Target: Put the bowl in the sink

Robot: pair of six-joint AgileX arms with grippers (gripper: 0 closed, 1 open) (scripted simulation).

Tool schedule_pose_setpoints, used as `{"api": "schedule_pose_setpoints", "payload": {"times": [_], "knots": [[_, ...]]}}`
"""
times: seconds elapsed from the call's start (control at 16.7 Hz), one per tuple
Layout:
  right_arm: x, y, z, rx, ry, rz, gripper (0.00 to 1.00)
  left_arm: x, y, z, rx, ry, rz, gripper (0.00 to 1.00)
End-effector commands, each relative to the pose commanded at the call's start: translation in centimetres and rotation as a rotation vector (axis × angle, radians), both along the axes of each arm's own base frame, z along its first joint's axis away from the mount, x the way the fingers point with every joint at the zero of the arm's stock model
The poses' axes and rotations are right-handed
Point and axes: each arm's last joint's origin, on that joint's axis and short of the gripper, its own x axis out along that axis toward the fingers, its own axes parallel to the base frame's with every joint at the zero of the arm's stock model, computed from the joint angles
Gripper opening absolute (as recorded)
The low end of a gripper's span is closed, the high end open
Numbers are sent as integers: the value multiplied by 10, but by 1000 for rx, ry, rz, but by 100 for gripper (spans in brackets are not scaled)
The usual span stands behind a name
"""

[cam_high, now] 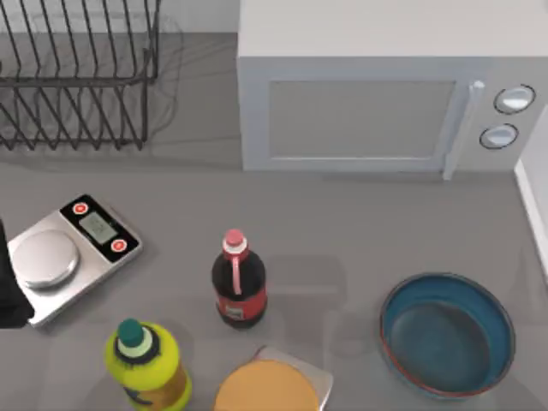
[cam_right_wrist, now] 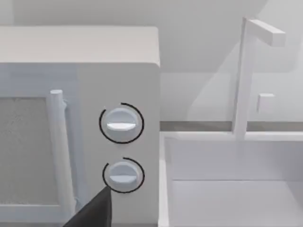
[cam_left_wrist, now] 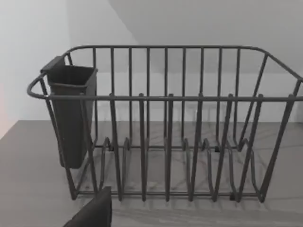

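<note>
bowl [cam_high: 447,334]: upright on the counter at the front right, well apart from the cola bottle [cam_high: 237,280], untouched; sink [cam_right_wrist: 227,189]: white basin beside the microwave [cam_high: 377,107], at the counter's right edge. left arm [cam_high: 10,295] parked at the left edge, right arm looking toward the microwave dials; whether either gripper is released or clenched cannot be told. risk: the thin rim may slip from a shallow pinch, or the wide bowl may clip the sink wall if carried low.

Left arm [cam_high: 10,291]: black, matte; tool [cam_left_wrist: 92,213] dark wedge.

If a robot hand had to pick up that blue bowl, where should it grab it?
Probably at the rim. The bowl sits upright and open, far wider than a two-finger grip, so pinching its thin wall from above looks best, perhaps on the side away from the cola bottle.
</note>
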Motion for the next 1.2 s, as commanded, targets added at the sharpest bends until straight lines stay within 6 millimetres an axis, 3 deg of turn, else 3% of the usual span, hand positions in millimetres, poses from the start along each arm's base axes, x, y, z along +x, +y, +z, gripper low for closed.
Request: {"api": "schedule_pose_setpoints", "payload": {"times": [0.3,0.54,0.72,0.96,1.2], "knots": [[0,3,11,23,65,24,100,0,0,0,0,0,0,100],[9,11,40,80,308,75,100,0,0,0,0,0,0,100],[30,22,57,110,618,98,100,0,0,0,0,0,0,100],[68,45,64,102,1065,86,100,0,0,0,0,0,0,100],[101,72,69,62,1371,45,100,0,0,0,0,0,0,100]]}}
